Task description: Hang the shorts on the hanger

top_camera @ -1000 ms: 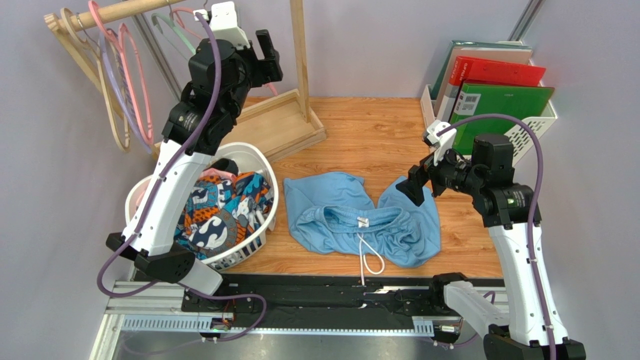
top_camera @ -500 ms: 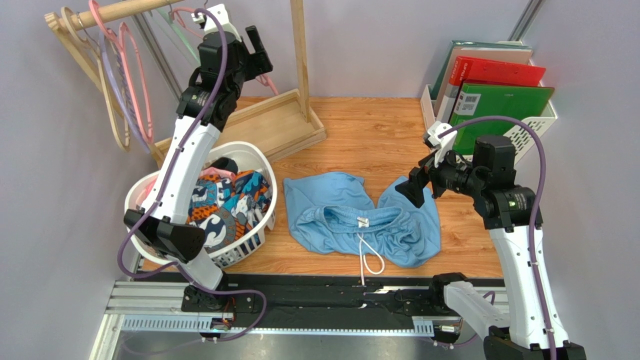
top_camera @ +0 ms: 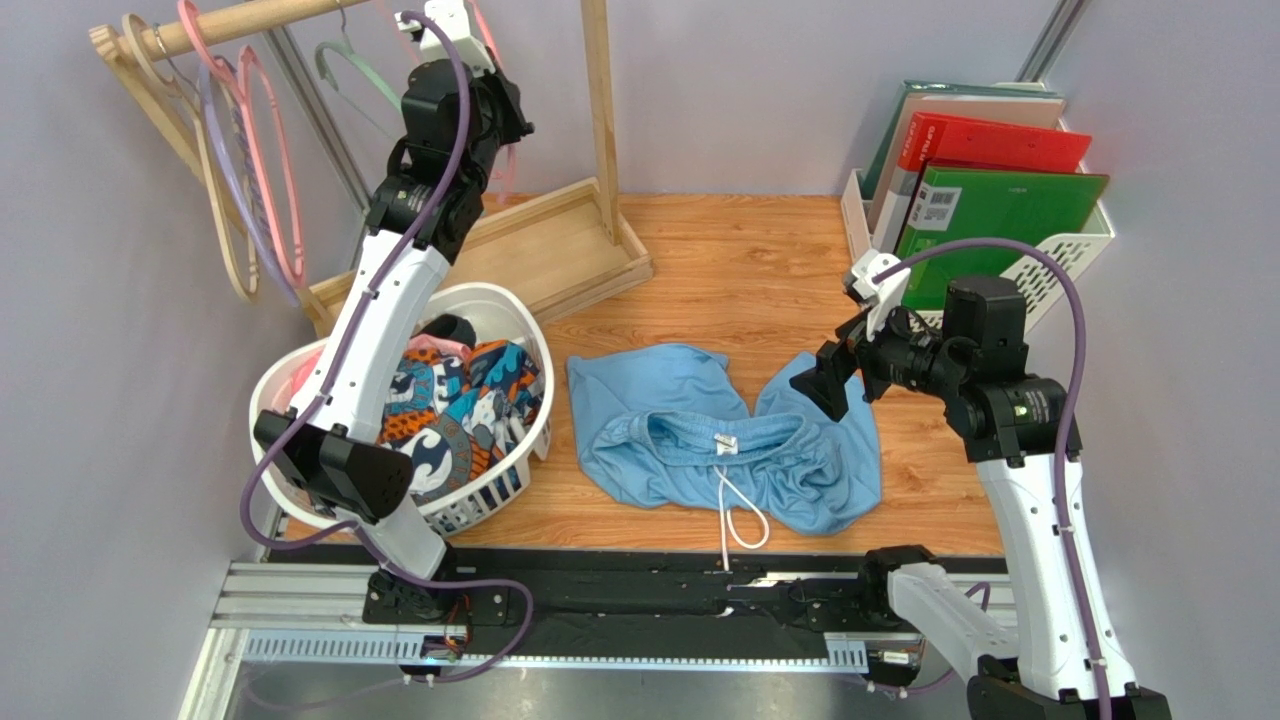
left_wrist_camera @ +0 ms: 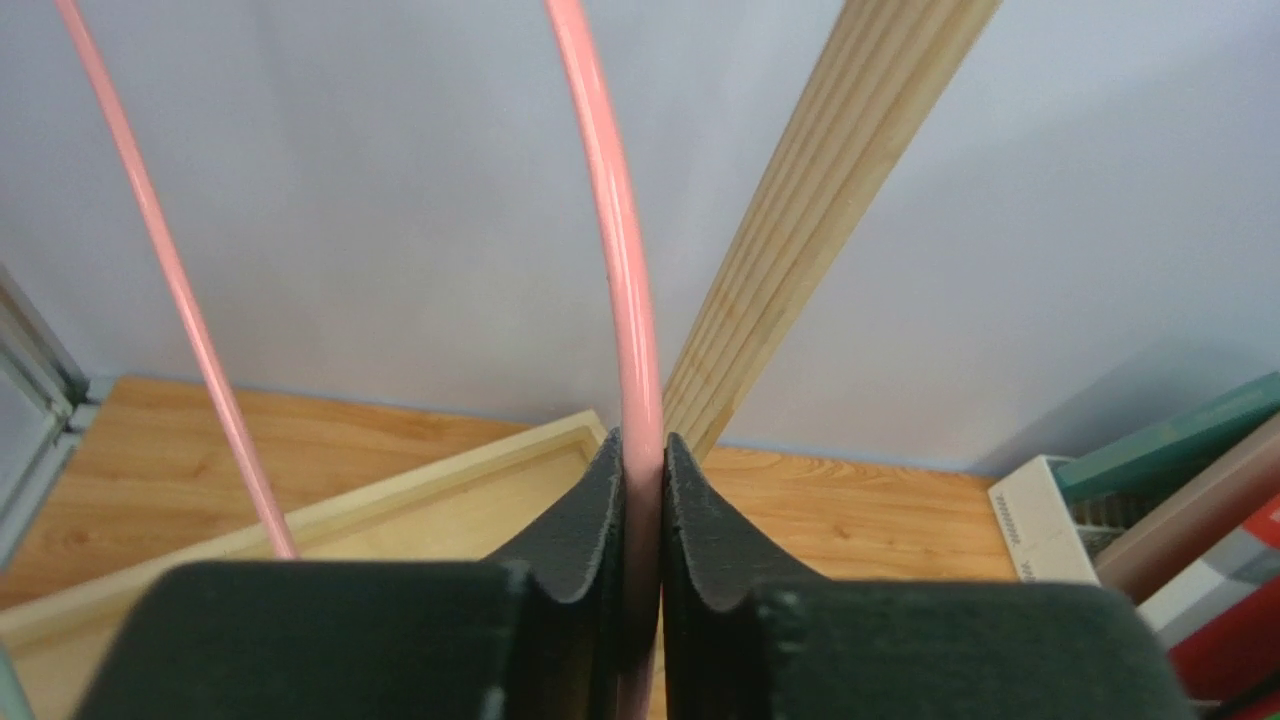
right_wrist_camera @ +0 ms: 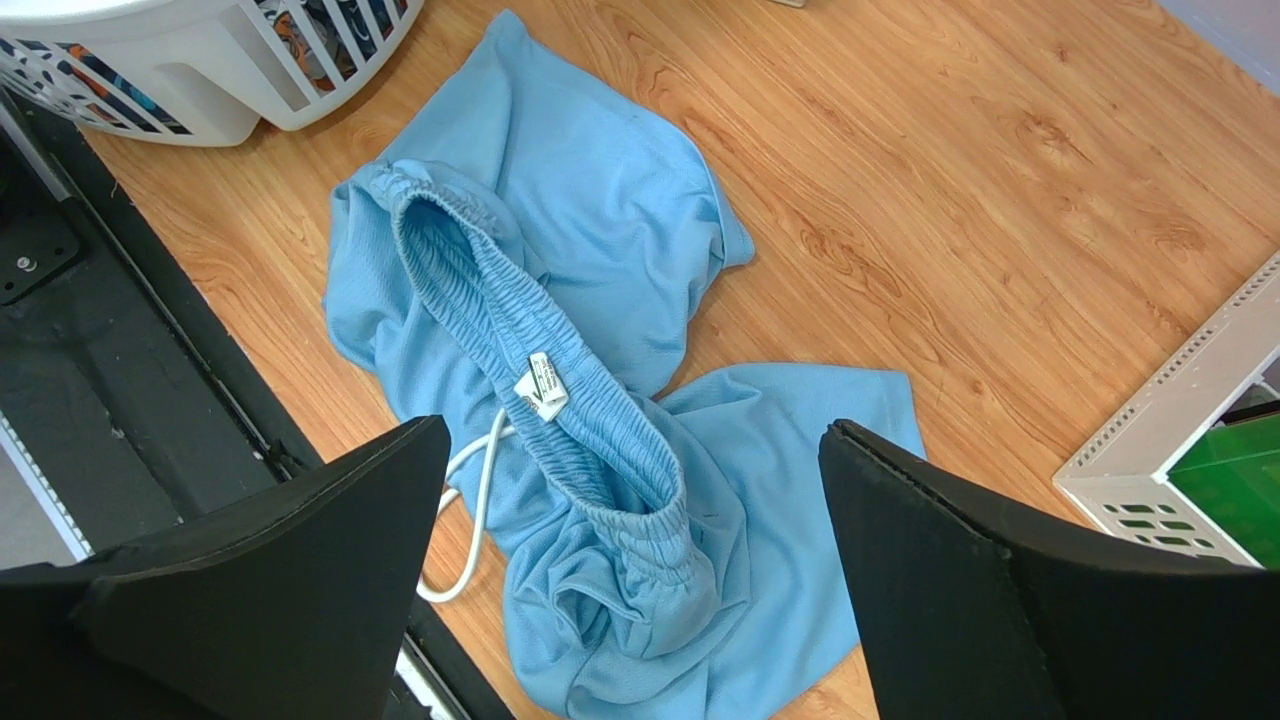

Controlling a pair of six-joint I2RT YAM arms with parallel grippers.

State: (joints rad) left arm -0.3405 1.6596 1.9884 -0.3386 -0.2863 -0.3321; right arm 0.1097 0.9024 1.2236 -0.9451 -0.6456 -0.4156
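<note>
Evidently left gripper (left_wrist_camera: 642,495) was pinched shut on the hanger (left_wrist_camera: 609,225) at 11 o'clock, right gripper (top_camera: 830,378) gaped wide, empty, over the shorts (top_camera: 706,435) at centre; thin wire might slip or snag the rail (top_camera: 256,21) on lifting.

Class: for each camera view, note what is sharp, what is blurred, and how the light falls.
Top external: even, soft light, no glare, shorts and table sharp. Left wrist: left claw dark and soft-edged up close, the salmon-pink hanger it pinches crisper. Right wrist: right claw dark and blurred, shorts in focus.
</note>
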